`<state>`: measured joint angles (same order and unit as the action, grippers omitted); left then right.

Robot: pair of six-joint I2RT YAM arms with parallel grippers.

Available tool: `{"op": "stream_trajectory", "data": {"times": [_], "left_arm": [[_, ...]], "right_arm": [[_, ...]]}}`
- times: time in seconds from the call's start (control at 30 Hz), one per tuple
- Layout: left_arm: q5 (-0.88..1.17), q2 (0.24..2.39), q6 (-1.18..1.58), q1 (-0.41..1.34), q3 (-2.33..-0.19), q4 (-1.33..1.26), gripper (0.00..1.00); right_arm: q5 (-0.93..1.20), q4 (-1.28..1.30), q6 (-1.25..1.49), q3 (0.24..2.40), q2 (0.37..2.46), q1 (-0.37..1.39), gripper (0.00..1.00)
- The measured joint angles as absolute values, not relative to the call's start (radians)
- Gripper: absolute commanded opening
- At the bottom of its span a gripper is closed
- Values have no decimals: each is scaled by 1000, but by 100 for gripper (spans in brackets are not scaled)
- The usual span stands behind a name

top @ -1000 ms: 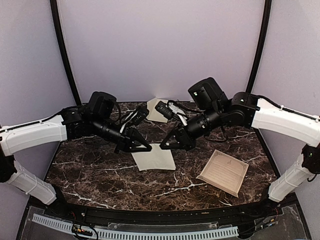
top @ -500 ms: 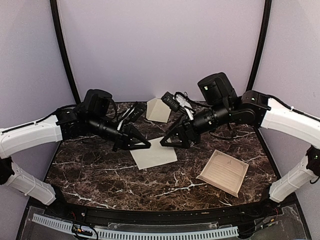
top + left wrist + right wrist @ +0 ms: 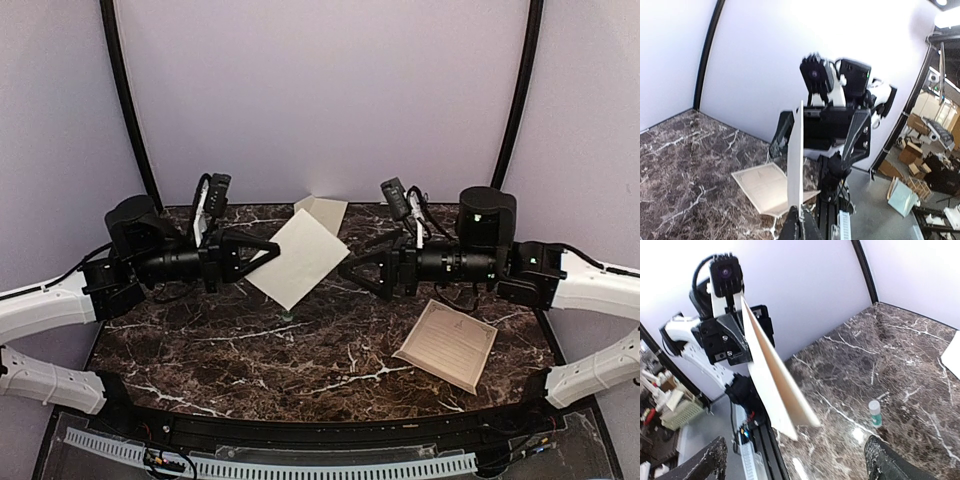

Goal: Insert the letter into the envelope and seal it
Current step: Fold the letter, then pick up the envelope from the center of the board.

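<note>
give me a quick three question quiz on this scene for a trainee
1. True or false: the plain cream paper envelope lies flat on the dark marble table.
2. Which tool grips it? A: left tool. B: right tool. C: neither.
3. Fill in: the tan printed paper letter lies on the table nearest the ___ arm.
Key: 1 false, it is held up off the table; 2 A; 3 right.

Letter (image 3: pixel 446 344) print too small (illegible); left claw (image 3: pixel 800 220) btm cropped.
</note>
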<state>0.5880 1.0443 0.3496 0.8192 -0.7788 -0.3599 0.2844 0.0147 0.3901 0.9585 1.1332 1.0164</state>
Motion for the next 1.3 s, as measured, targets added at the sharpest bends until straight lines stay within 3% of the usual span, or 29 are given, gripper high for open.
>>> {"op": "stream_trajectory", "data": {"times": [0.3,0.63,0.7,1.03,1.17,1.23,1.27,1.3], "left_arm": [[427,1018,564,844,-712,-720,0],[396,1050,649,881,-711,-873,0],[400,1061,659,884,-711,-885,0],[409,1080,683,891,-711,-936,0],[407,1080,683,892,-711,-937,0],[406,1080,682,892,-711,-935,12],[403,1080,678,892,-711,-931,31],[402,1079,670,892,-712,-919,42]], "right_arm": [[271,-445,559,847,1220,1055,88],[327,-598,588,948,1332,1076,77],[338,-614,587,963,1338,1076,67],[393,-703,609,1016,1385,1080,0],[389,-728,622,1015,1386,1083,0],[382,-727,620,1015,1386,1084,0],[376,-724,617,1015,1385,1084,0],[365,-717,611,1014,1382,1084,0]]}}
